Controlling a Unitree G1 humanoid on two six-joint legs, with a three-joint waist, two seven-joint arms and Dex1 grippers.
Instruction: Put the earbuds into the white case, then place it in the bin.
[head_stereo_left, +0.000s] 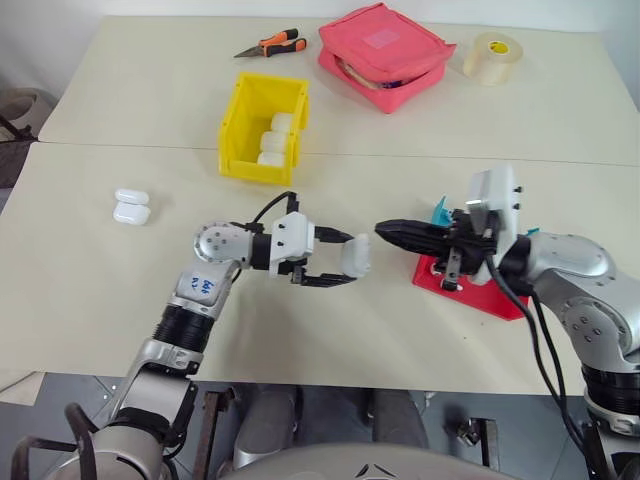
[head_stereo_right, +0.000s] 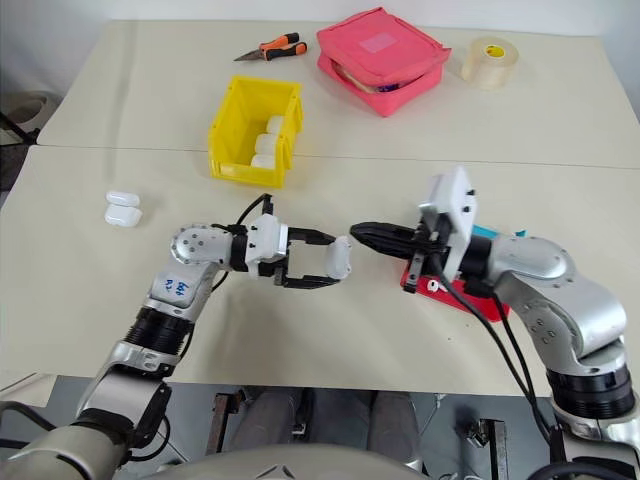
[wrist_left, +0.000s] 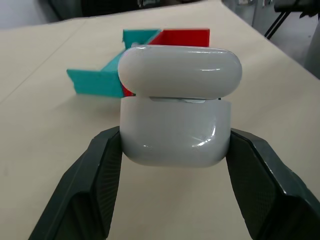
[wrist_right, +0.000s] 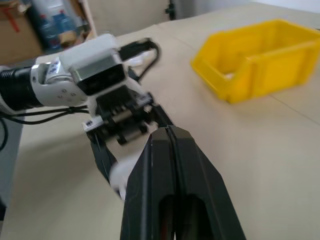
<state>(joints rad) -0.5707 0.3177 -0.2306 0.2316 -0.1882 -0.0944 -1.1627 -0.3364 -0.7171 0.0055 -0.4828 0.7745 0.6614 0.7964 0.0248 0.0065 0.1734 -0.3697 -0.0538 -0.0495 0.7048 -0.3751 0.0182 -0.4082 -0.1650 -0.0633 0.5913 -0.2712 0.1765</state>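
Note:
My left gripper (head_stereo_left: 349, 260) is shut on the white case (head_stereo_left: 358, 256), held just above the table and pointing right. In the left wrist view the case (wrist_left: 175, 127) sits between both black fingers (wrist_left: 82, 192), its lid down with a thin gap. The lid hides whether the earbuds are inside. My right gripper (head_stereo_left: 383, 232) points left, fingers pressed shut, its tip a short gap from the case. I see nothing between those fingers (wrist_right: 167, 145). The yellow bin (head_stereo_left: 240, 165) stands farther back on the left and holds several white cases (head_stereo_left: 276, 140).
One more white case lies open at the left. A red tray (head_stereo_left: 500, 300) with a teal piece (head_stereo_left: 438, 211) sits under my right arm. At the back are a pink pouch (head_stereo_left: 385, 55), a tape roll (head_stereo_left: 492, 57) and orange-handled pliers (head_stereo_left: 270, 45).

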